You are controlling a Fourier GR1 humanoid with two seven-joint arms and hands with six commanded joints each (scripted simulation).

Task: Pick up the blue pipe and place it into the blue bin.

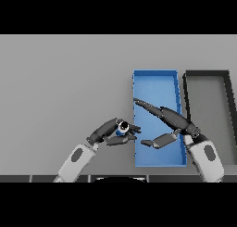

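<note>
The blue pipe (pixel 122 127) shows as a small blue piece with a pale ring end, held just left of the blue bin's near left wall. My left hand (pixel 110 131) is shut on it, fingers and thumb curled round it. The blue bin (pixel 156 79) is a long rectangular tray right of the table's middle. Over the bin hovers my right hand (pixel 172 120), open, its straight fingers reaching toward the bin's left wall and its thumb held above the bin.
A black bin (pixel 207 74) with a grey floor stands right beside the blue bin, at the right edge. The grey table (pixel 65 82) stretches to the left and back.
</note>
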